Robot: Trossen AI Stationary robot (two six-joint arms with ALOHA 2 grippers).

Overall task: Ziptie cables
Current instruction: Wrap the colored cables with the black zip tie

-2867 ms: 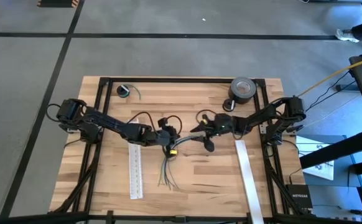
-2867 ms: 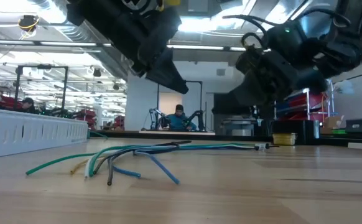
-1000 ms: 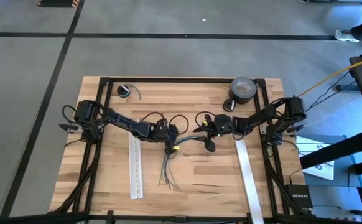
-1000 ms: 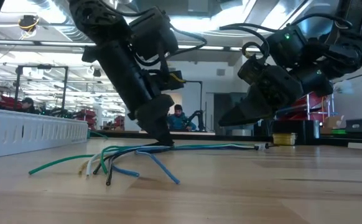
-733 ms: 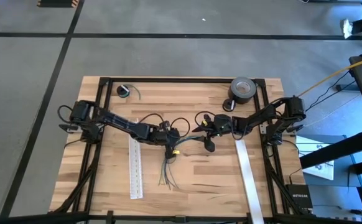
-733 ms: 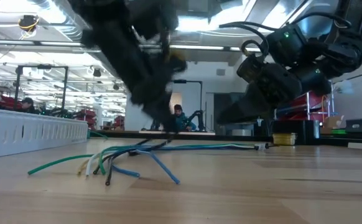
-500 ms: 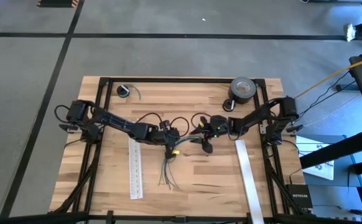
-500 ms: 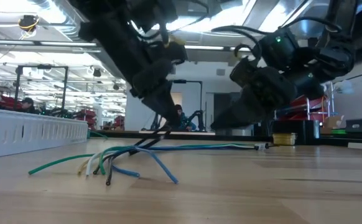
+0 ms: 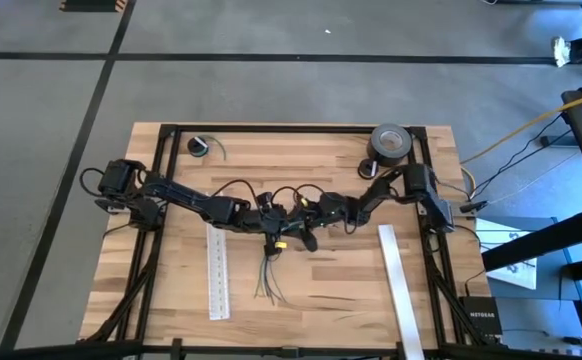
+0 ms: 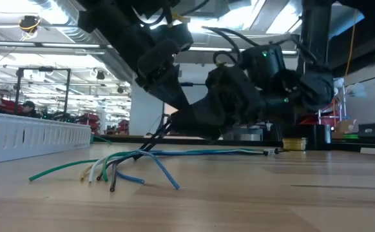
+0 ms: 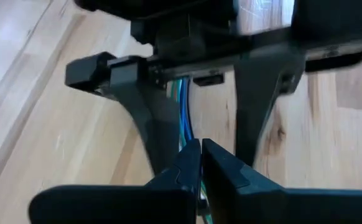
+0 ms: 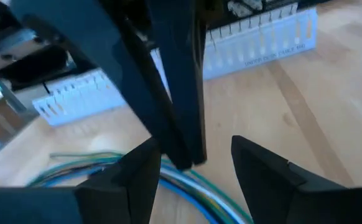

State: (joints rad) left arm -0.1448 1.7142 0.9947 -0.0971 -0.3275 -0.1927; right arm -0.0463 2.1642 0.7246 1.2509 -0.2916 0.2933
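- Left gripper [image 9: 271, 226] is clenched over the middle of the cables [image 9: 268, 272]; whether it pinches anything cannot be told.
- Cables lie loose mid-table, apparently untied.
- Right gripper [image 9: 306, 236], fingers apart, holds nothing; tying remains.

The black box [image 9: 480, 318] beside the counter's [image 9: 351, 290] near right corner read "NETGEAR". Lettering on the white slotted strip [image 12: 262, 43] in the right wrist view began "UNDER DESK CABLE".

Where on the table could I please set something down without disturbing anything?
Bare wood lies between the cables and the right white strip, and between the small coil and the tape roll. The middle is crowded: the left gripper and right gripper meet there.
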